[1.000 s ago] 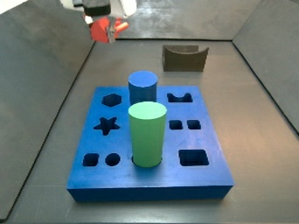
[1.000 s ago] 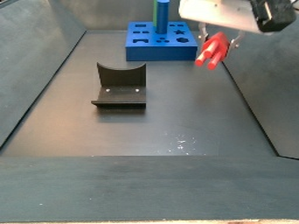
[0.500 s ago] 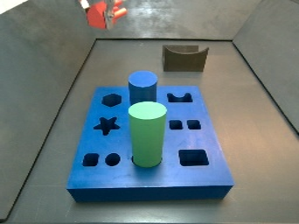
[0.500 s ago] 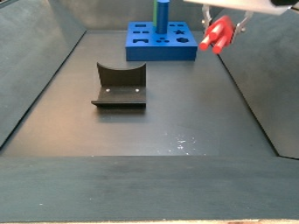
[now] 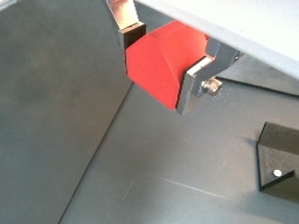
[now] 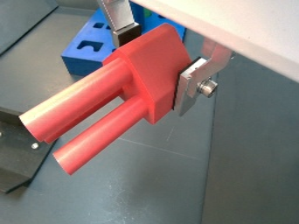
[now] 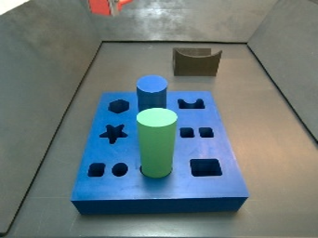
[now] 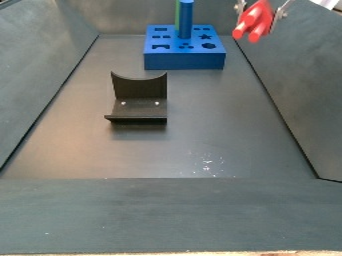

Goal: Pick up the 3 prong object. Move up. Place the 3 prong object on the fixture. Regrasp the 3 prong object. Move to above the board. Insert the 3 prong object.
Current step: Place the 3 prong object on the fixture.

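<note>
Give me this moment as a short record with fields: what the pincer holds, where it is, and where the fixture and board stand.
pincer: high in the air near the wall, shut on the 3 prong object
3 prong object: red, clamped between silver fingers, prongs jutting out sideways
fixture: dark notched block on the floor, nothing in it
board: blue, on the floor
on the board: green cylinder and blue cylinder, both upright
stage: object lifted, not yet placed on the fixture

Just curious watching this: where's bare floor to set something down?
Bare grey floor lies in front of the dark notched fixture and between it and the blue board. The board holds two cylinders. The hand holds the red pronged block high up.
</note>
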